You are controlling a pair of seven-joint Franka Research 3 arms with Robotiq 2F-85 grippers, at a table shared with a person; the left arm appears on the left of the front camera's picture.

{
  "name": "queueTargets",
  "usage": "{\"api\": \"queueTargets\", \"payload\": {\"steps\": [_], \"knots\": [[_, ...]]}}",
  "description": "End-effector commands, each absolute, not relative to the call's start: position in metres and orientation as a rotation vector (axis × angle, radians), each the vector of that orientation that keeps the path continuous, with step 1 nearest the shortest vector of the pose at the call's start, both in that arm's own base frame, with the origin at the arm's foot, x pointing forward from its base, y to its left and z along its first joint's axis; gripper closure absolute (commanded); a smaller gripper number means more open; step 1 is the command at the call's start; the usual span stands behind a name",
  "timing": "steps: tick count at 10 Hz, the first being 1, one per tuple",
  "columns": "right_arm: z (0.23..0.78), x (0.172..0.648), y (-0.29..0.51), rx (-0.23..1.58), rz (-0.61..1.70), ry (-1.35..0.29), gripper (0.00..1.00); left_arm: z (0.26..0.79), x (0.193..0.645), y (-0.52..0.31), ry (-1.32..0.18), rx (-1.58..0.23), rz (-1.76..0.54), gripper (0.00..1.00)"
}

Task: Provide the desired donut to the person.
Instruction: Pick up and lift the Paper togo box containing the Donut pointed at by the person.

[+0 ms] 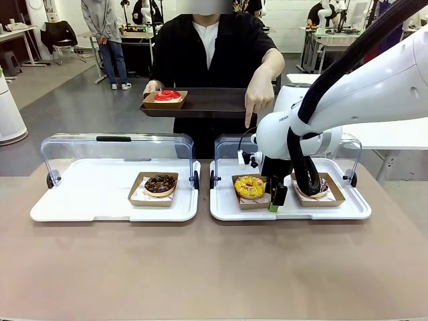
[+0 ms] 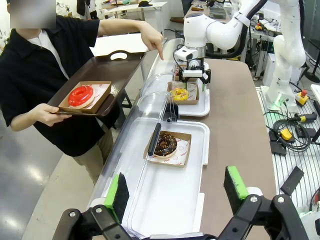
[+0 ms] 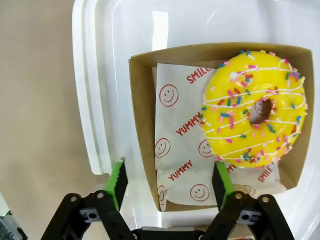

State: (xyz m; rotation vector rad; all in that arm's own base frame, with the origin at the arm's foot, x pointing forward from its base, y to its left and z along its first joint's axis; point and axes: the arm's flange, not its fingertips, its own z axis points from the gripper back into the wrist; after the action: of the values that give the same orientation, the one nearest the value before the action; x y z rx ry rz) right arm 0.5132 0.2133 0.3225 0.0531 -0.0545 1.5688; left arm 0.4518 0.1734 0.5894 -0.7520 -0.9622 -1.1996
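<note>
Beige table [image 1: 200, 267], with the person [image 1: 214, 60] at its far side. The person's hand [image 1: 257, 97] points down over the right-hand tray [image 1: 224, 210], where the yellow sprinkled donut [image 3: 255, 110] lies in its cardboard box [image 3: 142, 115]. Right gripper [image 3: 170, 182]: jaws apart, one finger outside the box wall and the other inside, beside the donut. Left gripper [image 2: 176, 190]: jaws apart, empty, facing along the left-hand tray [image 2: 200, 150].
</note>
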Motion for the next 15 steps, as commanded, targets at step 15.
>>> {"api": "queueTargets", "payload": {"steps": [15], "knots": [[0.377,0.471,0.224,0.009,1.650,0.084,1.00,0.591,0.451,0.173,-0.966,-0.757,-1.193,0.00]]}}
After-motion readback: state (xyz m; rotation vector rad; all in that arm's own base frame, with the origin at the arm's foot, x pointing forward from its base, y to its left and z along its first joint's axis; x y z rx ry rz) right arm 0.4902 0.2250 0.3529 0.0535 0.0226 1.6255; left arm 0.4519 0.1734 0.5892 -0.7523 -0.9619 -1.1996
